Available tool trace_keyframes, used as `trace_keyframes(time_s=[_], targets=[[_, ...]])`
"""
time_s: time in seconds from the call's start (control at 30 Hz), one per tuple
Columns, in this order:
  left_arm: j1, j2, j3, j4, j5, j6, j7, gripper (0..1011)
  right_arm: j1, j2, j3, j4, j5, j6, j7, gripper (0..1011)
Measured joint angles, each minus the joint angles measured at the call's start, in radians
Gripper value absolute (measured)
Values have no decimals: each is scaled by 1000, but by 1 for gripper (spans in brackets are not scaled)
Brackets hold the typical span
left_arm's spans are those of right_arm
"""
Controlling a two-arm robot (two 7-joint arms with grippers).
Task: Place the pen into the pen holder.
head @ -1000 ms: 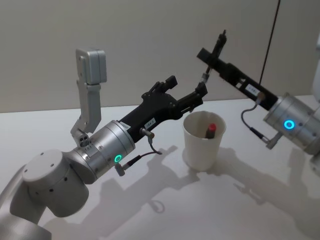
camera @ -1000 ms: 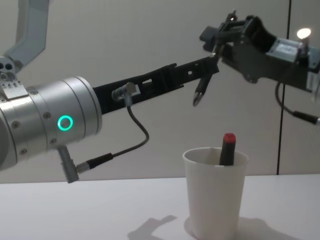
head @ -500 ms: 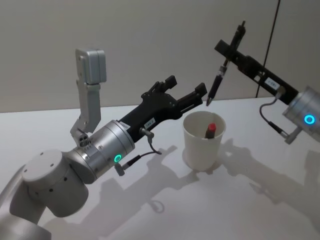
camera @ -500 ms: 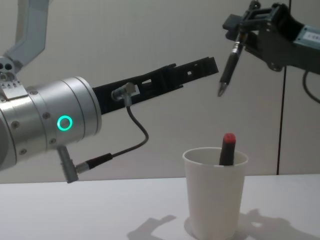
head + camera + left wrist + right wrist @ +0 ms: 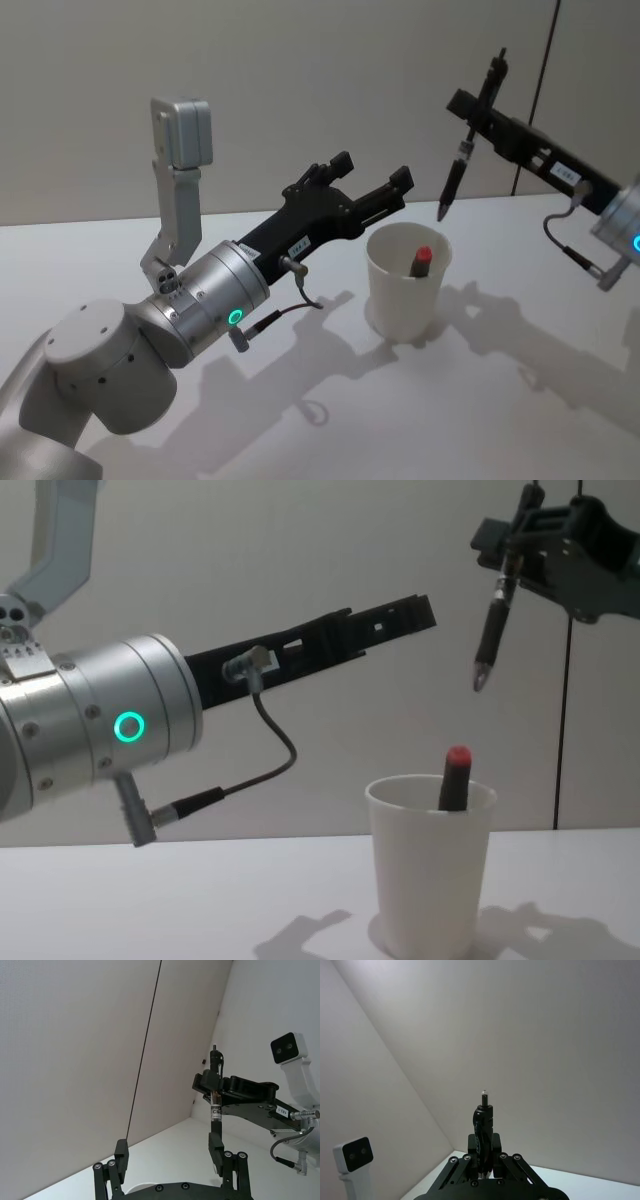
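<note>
Right gripper (image 5: 478,106) clamps slim dark pen (image 5: 453,180) near-upright, tip down, above and right of white tapered paper cup (image 5: 404,285) on tabletop (image 5: 300,400). Left gripper (image 5: 375,180) hangs open, empty, beside cup. Best centre tip over rim before lowering, clear of red-capped marker (image 5: 421,260) inside.

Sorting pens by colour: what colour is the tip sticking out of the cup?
Red, clearest in the chest view.

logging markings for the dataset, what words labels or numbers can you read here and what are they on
Nothing can be read with certainty.
Pen held in the right hand: a printed label on the barrel, too small to read.
Right hand body: a white sticker, too blurred to read.
Left hand: a small white sticker on its body, too small to read.
Pen holder: plain, no text.
</note>
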Motion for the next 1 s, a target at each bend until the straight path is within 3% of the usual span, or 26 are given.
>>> trace_keyframes(time_s=[0.53, 1.0], targets=[[0, 0, 0, 0, 0, 0, 0, 1001, 4, 40, -6, 6, -138, -45, 45, 132], [0, 0, 0, 0, 0, 0, 0, 1001, 19, 55, -28, 24, -296, -109, 102, 132]])
